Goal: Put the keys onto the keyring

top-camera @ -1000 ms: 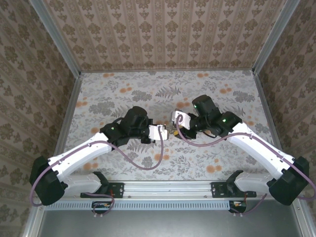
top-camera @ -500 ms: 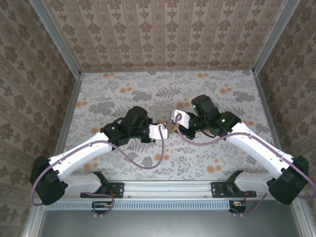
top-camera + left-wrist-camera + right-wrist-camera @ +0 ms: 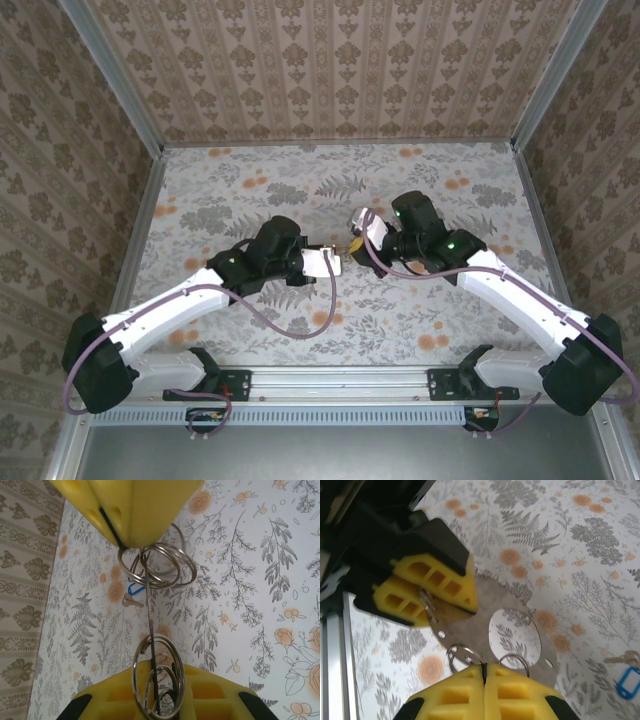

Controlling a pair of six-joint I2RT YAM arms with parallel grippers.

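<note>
The keyring (image 3: 485,605) is a thin grey-brown hoop with a big round hole, held above the table between both grippers. Seen edge-on in the left wrist view, the keyring (image 3: 148,615) is a narrow line. Small silver split rings (image 3: 167,565) hang from it. My left gripper (image 3: 159,682) is shut on its near edge. My right gripper (image 3: 484,672) is shut at the split rings, in front of the hoop. The keys (image 3: 626,680), one small metal key with a blue tag, lie loose on the table; the keys (image 3: 134,594) show below the hoop.
The two arms meet at mid-table, left gripper (image 3: 333,262) and right gripper (image 3: 354,243) nearly tip to tip. The flowered table (image 3: 250,180) is walled by patterned panels. A metal rail (image 3: 340,380) runs along the near edge.
My right gripper has closed at the keyring's split rings and its wrist has turned a little. The left gripper keeps its hold and has barely moved.
</note>
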